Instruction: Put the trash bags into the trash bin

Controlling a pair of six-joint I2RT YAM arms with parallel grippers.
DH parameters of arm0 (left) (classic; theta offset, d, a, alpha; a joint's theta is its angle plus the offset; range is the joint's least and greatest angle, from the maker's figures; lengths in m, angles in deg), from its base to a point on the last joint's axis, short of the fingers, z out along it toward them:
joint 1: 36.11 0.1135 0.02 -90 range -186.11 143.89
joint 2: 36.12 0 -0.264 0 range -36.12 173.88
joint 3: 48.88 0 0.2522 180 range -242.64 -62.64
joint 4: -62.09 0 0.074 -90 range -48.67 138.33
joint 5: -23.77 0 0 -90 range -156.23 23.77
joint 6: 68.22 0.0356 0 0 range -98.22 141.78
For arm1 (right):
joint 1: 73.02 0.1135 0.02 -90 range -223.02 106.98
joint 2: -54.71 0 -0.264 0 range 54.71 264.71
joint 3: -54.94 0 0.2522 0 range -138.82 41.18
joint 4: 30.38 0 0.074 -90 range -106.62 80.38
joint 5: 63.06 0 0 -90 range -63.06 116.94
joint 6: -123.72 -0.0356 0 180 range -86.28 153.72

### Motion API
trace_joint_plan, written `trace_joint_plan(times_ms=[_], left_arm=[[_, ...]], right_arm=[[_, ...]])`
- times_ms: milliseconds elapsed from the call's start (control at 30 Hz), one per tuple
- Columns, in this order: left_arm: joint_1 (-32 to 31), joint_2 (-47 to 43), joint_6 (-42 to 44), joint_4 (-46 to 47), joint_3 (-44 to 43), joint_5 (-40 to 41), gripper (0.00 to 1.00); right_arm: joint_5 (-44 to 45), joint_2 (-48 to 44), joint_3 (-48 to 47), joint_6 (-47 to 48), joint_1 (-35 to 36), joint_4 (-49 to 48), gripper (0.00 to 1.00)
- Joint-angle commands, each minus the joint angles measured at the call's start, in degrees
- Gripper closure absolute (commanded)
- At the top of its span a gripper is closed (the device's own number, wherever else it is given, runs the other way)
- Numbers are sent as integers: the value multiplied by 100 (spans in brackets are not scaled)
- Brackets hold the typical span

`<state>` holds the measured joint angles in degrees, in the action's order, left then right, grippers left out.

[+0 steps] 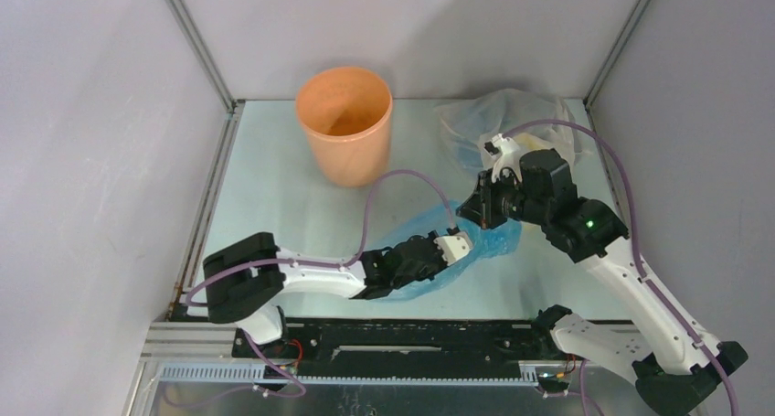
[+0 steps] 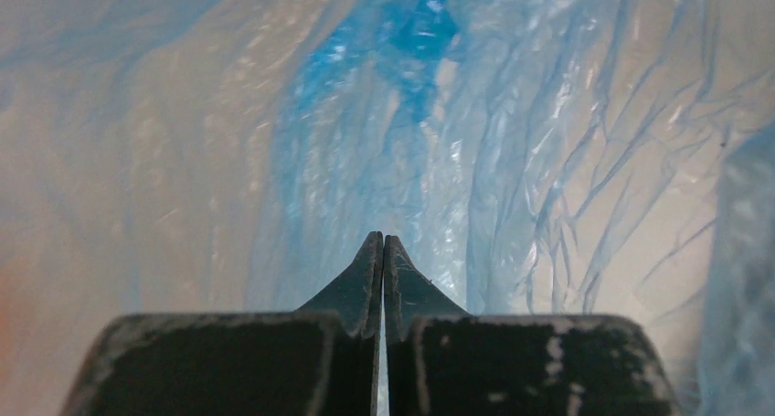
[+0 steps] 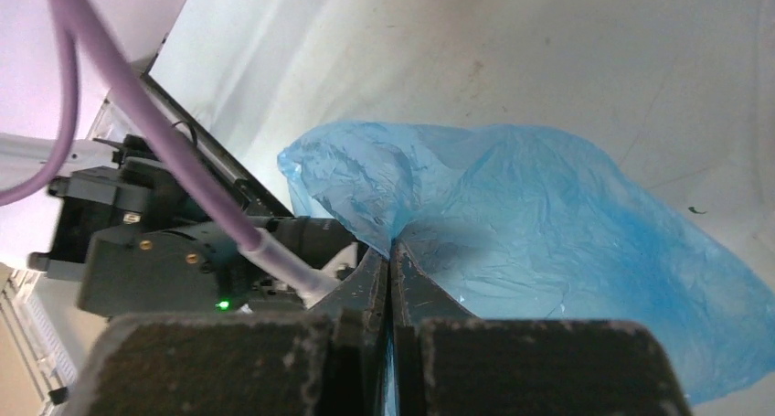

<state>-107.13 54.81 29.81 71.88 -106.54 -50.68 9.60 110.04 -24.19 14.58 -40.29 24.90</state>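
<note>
**Right gripper.** The right gripper [image 3: 391, 251] has its fingers pressed together on a gathered fold of the trash bag [image 3: 548, 251]. The right wrist view shows the blue film converging to a point at the fingertips and spreading outward over the worktop [image 3: 548, 50]. The top view shows only that this gripper [image 1: 471, 211] meets the bag's far right portion; the pinch itself is not resolved there.

**Left gripper.** In the left wrist view, the left gripper [image 2: 382, 251] has its fingers together, tip against tip. Wrinkled blue film [image 2: 402, 87] fills the whole frame and lies close to the tips. Whether any film is caught between them cannot be determined. The top view places this gripper [image 1: 461, 244] low over the bag [image 1: 413, 222], just beside the right gripper.

**Left arm.** The right wrist view shows the left arm [image 3: 174, 251], a dark housing carrying a purple cable [image 3: 137, 133], directly beside the bag's raised edge.

**Bag location.** The bag lies on the worktop [image 1: 274, 206] right of centre, closer to the near edge than the far one.

**Surroundings (top view only).**
- The trash bin [image 1: 345, 123] stands upright near the far edge, left of centre, well apart from the bag.
- A clear sack [image 1: 475, 119] with pale yellow contents sits in the far right corner, behind the right gripper.
</note>
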Motion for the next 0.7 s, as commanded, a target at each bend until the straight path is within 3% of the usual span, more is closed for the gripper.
trace_joint_plan(times_ms=[0,133,300,433,567,667], left_arm=[[88,137,-236,139,-286,-586,100],[308,3,-756,1046,32,-1064,100],[424,52,-932,1108,-56,-1172,100],[446,201,-1034,1022,-258,-696,100],[301,88,-653,1301,-354,-208,100],[236,-195,-348,1821,-239,-447,100]], right_arm=[[-333,-210,-326,-104,-29,-27,100],[-346,-389,-434,-141,-22,75,100],[-668,-398,-501,-216,-30,95,100],[-840,-400,-508,-383,-26,-82,100],[-1052,-370,-512,-597,-30,-340,100],[-971,-357,-510,-686,-28,-426,100]])
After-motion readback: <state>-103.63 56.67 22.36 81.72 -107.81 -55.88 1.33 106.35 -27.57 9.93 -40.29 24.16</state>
